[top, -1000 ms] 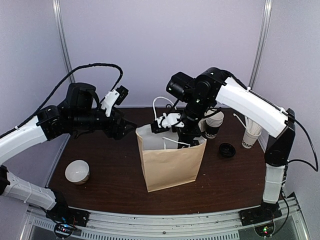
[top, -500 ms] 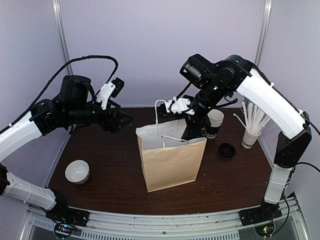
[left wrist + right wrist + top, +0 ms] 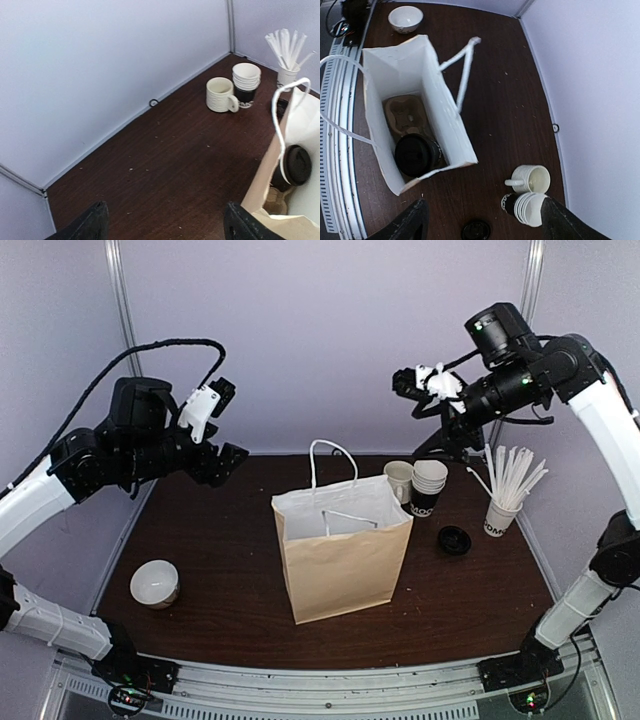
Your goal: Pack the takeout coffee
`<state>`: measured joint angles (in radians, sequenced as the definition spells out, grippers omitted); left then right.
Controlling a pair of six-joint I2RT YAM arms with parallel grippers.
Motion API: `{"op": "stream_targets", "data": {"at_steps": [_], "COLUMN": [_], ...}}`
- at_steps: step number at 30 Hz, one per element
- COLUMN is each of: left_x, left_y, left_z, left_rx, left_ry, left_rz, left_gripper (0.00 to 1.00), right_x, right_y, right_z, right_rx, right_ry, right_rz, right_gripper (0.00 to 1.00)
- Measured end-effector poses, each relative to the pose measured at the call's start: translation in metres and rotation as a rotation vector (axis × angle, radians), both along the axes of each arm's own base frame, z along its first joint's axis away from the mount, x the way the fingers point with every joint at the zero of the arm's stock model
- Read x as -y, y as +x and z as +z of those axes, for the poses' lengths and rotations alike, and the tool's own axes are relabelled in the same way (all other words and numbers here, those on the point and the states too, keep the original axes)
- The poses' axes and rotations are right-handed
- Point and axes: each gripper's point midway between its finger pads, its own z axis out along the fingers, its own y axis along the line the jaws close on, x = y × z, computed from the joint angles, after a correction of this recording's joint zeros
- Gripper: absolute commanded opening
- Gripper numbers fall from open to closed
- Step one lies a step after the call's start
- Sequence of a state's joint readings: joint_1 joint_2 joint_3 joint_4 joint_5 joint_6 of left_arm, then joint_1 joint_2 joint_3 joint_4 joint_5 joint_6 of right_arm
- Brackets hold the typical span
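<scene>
top view: paper bag (image 3: 343, 555) stands mid-scene, both arms held high above it.
left wrist: left gripper (image 3: 165, 227) spread wide, empty.
right wrist: right gripper (image 3: 482, 224) wide apart, empty; takeout coffee (image 3: 415, 155) lies on its side inside the bag's right end.

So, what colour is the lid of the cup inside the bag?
Black lid, clearest in the right wrist view.

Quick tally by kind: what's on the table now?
Paper bag: 1
Takeout coffee in bag: 1
Brown carrier in bag: 1
Ceramic mug: 1
Paper cup stack: 1
Cup of sticks: 1
Loose black lid: 1
Bowl: 1
Total: 8
</scene>
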<state>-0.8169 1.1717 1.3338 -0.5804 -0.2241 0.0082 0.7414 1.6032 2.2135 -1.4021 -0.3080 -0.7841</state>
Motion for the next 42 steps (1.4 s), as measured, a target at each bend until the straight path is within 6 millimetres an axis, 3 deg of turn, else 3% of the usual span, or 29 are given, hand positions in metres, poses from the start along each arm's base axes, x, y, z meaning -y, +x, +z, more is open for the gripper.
{"op": "stream_targets", "data": {"at_steps": [5, 12, 17, 20, 22, 25, 29, 42], "left_x": [-0.037, -0.084, -0.095, -0.098, -0.099, -0.096, -0.095, -0.091], "left_y": [0.023, 0.055, 0.067, 0.068, 0.067, 0.066, 0.064, 0.062], "left_z": [0.014, 0.009, -0.022, -0.045, -0.057, -0.062, -0.056, -0.051], "left_rx": [0.088, 0.106, 0.039, -0.008, -0.031, -0.044, -0.031, -0.026], "left_ry": [0.053, 0.054, 0.01, 0.009, 0.017, 0.016, -0.004, -0.023], "left_rz": [0.207, 0.397, 0.42, 0.414, 0.408, 0.393, 0.38, 0.356], "left_gripper": [0.87, 0.87, 0.87, 0.87, 0.86, 0.86, 0.86, 0.86], "right_x": [0.07, 0.162, 0.224, 0.256, 0.273, 0.291, 0.306, 0.308], "right_y": [0.033, 0.086, 0.106, 0.103, 0.101, 0.102, 0.101, 0.095], "right_z": [0.003, -0.062, -0.113, -0.128, -0.127, -0.127, -0.142, -0.171], "right_rx": [-0.011, -0.116, -0.175, -0.175, -0.159, -0.142, -0.166, -0.238], "right_ry": [0.114, 0.191, 0.199, 0.203, 0.217, 0.241, 0.239, 0.211], "right_rz": [-0.265, -0.685, -0.942, -1.061, -1.122, -1.186, -1.246, -1.273], "right_gripper": [0.67, 0.54, 0.52, 0.51, 0.5, 0.49, 0.49, 0.41]}}
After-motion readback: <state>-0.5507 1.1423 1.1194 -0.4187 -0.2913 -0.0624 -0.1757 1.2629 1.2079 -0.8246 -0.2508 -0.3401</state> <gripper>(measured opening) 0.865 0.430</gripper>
